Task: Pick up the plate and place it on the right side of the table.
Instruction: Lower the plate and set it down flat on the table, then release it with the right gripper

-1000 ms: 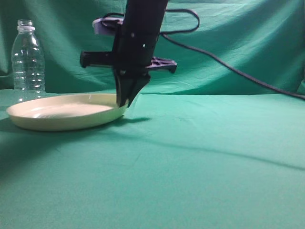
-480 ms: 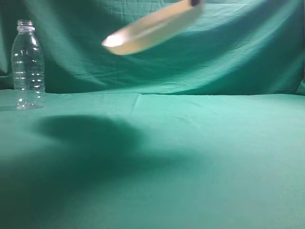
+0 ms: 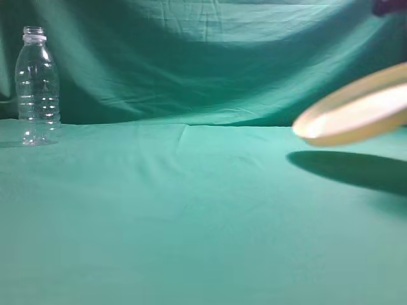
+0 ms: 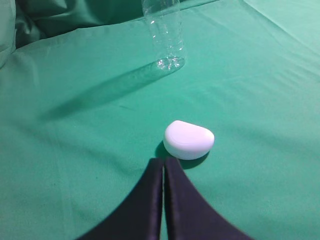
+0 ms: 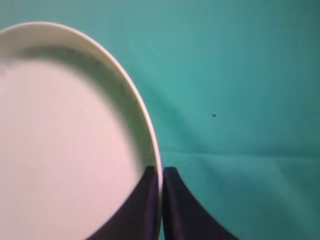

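Observation:
The pale cream-yellow plate (image 3: 356, 115) hangs tilted in the air at the right edge of the exterior view, above its shadow on the teal-green table (image 3: 191, 210). In the right wrist view my right gripper (image 5: 161, 172) is shut on the plate's rim (image 5: 145, 125), one finger inside the dish and one outside. The right arm itself is almost out of the exterior view. My left gripper (image 4: 163, 162) is shut and empty, low over the cloth, just short of a small white rounded object (image 4: 188, 139).
A clear plastic bottle (image 3: 37, 87) stands upright at the far left by the backdrop; it also shows in the left wrist view (image 4: 164, 32). The green backdrop (image 3: 203, 57) hangs behind the table.
The plate was lifted from the left of the table, swung up high, then carried right and down to just above the cloth at the right edge.

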